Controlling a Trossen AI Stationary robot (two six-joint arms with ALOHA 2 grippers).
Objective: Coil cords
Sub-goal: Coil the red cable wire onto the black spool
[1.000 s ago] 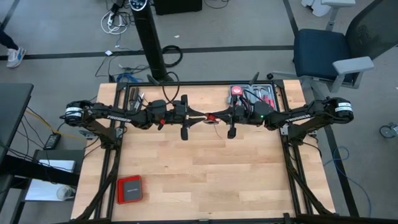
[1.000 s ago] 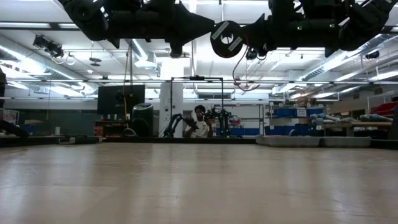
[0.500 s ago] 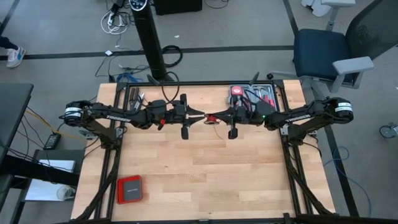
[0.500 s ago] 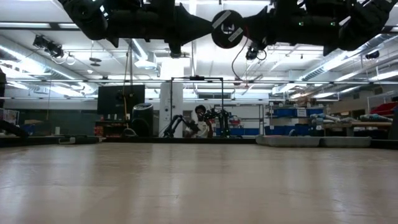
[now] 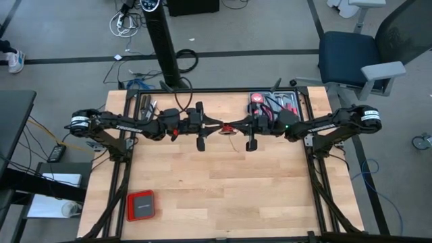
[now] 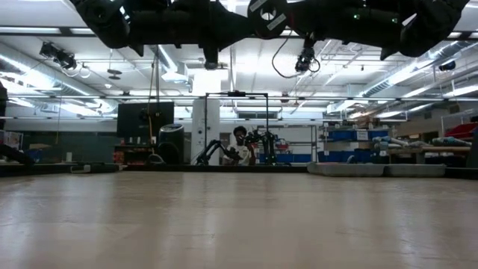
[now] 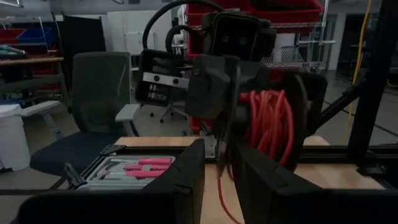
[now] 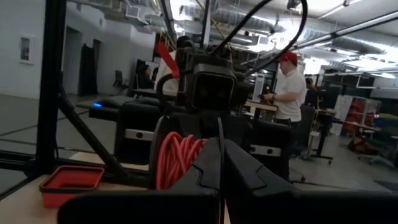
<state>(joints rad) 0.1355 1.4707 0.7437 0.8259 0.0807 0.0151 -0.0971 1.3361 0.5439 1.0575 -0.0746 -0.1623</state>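
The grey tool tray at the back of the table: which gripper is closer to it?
Right. The right gripper hangs just in front of the grey tool tray; the left gripper is beside it, slightly farther away.

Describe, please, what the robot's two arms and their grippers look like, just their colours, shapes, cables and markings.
Both arms are dark, slender and jointed. The left arm carries pale lettering along its link and a round white-ringed cap at its outer joint, as does the right arm. The left gripper and right gripper have tapering black fingers, with black cables looping over the wrists and a small green light on the right.
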